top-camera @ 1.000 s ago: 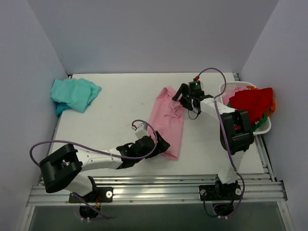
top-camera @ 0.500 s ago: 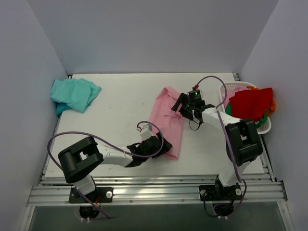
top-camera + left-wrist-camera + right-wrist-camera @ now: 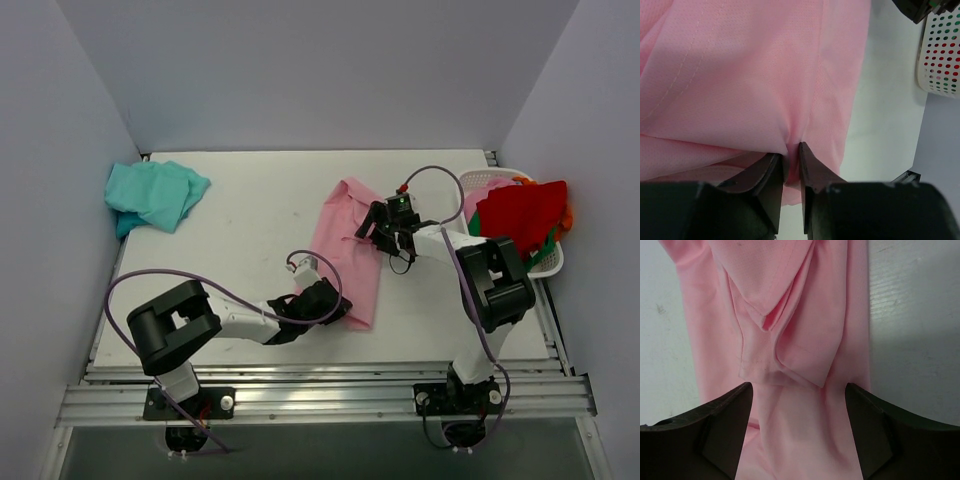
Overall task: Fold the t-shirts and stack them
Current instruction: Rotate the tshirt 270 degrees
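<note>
The light pink cotton t-shirt [image 3: 348, 255] lay in a long, narrow strip right of the table's middle, running from far to near, with loose folds and a seam gathered toward its far end [image 3: 790, 315]. The left gripper [image 3: 335, 305] sat at the shirt's near end, its jaws drawn almost together on a small pinched ridge of the pink cloth [image 3: 792, 147]. The right gripper [image 3: 378, 225] was over the far right part of the shirt, its jaws spread wide with nothing between them but the fabric lying flat below [image 3: 799, 390]. The teal cotton t-shirt [image 3: 155, 195] lay crumpled in the far left corner of the white table [image 3: 250, 230], well apart from both grippers. At the table's right edge stood a white perforated plastic basket [image 3: 550, 262], with a red garment [image 3: 520, 212] heaped on top of it.
</note>
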You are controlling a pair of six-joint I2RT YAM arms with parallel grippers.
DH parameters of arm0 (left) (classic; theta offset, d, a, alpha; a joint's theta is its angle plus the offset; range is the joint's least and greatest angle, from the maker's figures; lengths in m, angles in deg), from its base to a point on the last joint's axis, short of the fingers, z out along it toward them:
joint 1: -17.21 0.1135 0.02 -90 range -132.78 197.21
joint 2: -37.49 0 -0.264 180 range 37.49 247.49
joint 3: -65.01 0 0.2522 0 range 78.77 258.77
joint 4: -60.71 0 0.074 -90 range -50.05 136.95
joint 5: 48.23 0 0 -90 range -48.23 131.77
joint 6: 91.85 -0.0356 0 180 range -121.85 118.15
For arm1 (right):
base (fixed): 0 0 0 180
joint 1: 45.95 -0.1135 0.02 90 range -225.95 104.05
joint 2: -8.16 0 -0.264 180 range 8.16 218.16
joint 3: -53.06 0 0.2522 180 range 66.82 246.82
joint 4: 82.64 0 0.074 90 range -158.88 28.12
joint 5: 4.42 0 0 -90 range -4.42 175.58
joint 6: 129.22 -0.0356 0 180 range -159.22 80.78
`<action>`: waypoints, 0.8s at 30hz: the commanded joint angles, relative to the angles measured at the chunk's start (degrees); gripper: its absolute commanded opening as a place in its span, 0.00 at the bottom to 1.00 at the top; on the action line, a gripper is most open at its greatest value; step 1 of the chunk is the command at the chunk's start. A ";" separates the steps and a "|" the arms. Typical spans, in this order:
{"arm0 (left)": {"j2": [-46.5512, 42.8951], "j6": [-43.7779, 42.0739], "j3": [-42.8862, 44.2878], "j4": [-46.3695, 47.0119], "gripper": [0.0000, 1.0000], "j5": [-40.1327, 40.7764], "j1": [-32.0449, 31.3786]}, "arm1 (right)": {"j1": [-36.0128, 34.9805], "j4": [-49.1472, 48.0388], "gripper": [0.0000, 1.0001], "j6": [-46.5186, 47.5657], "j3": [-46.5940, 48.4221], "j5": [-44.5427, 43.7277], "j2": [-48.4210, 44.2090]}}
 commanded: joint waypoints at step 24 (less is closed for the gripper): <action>1.34 0.13 0.67 3.06 0.20 -0.91 0.27 | 0.26 -2.19 0.04 -1.27 6.44 -0.08 5.54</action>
